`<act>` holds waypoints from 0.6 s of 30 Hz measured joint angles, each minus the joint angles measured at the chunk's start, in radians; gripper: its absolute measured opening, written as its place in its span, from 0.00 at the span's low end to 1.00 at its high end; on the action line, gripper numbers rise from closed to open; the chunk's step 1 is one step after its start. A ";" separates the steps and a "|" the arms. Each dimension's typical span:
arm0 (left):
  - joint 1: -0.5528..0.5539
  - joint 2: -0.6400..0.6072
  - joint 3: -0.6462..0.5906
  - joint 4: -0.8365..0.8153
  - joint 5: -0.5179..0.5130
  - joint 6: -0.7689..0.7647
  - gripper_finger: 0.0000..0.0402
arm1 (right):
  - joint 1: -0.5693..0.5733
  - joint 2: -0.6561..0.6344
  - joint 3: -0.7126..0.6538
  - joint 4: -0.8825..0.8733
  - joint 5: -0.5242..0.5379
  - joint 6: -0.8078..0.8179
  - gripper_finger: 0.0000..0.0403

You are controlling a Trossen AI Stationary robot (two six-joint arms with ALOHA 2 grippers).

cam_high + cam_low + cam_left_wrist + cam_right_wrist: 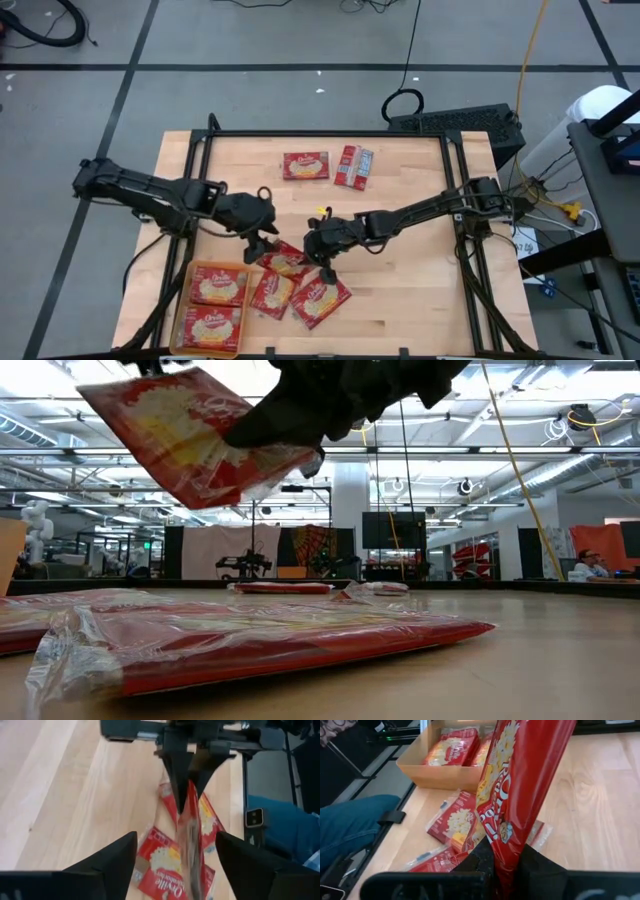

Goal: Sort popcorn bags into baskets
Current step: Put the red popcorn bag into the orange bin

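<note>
My right gripper (312, 255) is shut on a red popcorn bag (284, 262) above the table's near middle. That bag (190, 440) shows high off the table in the low view. My left gripper (176, 835) is open, one finger on each side of the bag (192, 845) without touching it. The orange basket (183, 310) at the near left holds two bags lying flat (215, 287). Two more bags (272, 293) (320, 297) lie flat on the table beside it. My right gripper pinches one end of the bag (501, 851) between its two fingers (535, 862). It comes slanting down from the table's right side. The bag is lifted clear of the table, turned edge-on and tilted, and its free end (195, 875) reaches out between my left gripper's fingers.
Two further bags (305, 165) (353, 166) lie at the table's far middle. Black frame rails (330, 133) border the table. A person's leg in blue jeans (355, 820) is at the near edge by the basket (435, 775).
</note>
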 joint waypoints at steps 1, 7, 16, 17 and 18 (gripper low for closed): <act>0.009 0.012 0.000 0.010 0.010 0.003 0.64 | -0.005 0.000 0.000 0.001 0.000 0.000 0.04; 0.060 0.034 0.000 0.049 0.084 0.010 0.48 | -0.025 0.000 0.000 0.011 0.003 0.003 0.04; 0.070 0.025 0.000 0.046 0.129 0.016 0.06 | -0.029 0.000 0.000 0.031 0.011 0.006 0.04; 0.064 0.025 0.000 0.047 0.128 0.021 0.04 | -0.029 0.000 0.000 0.033 0.017 0.007 0.05; 0.058 0.023 0.000 0.047 0.125 0.022 0.04 | -0.029 0.000 0.000 0.035 0.025 0.008 0.06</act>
